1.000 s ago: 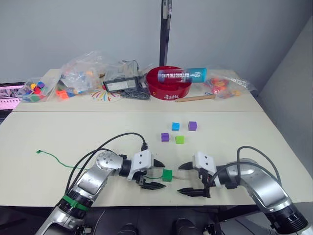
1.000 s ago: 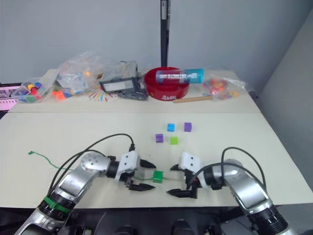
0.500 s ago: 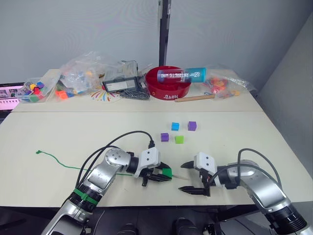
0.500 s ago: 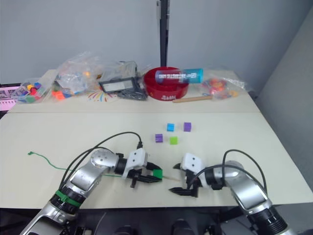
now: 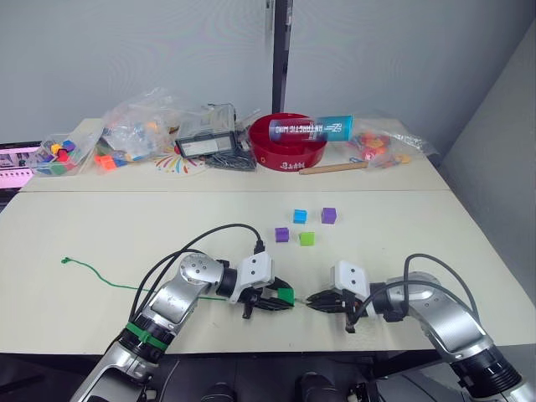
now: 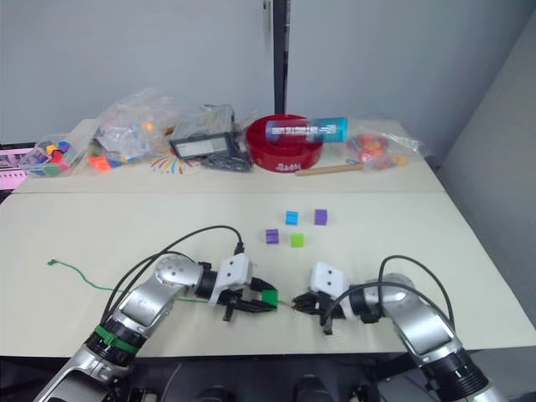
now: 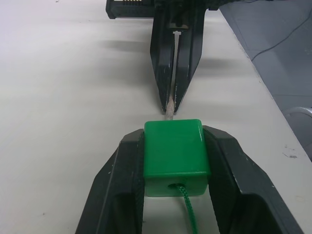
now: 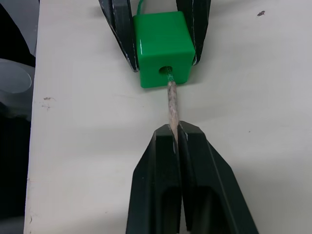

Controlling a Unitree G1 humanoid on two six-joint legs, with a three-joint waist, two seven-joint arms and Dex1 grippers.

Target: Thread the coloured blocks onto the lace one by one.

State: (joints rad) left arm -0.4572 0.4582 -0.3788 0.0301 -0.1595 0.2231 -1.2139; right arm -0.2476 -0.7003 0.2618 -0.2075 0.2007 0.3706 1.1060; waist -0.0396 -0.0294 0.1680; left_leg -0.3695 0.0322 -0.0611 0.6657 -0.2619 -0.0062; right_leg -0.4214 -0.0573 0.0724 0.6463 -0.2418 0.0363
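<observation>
Low over the bench's near edge, the left hand (image 7: 174,183) clamps the darker green block (image 8: 163,48) while the right hand (image 8: 176,130) pinches the lace (image 5: 100,275) by its tan tip (image 8: 172,106) poking through, so pulling it clear seems next.

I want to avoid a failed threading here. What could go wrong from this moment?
1. The right gripper pinches only the end of the lace's tan tip; it may slip out when pulled.
2. The left gripper clamps the darker green block by two sides; a crooked pull could twist it loose.
3. The lace trails far across the table and might drag.
</observation>
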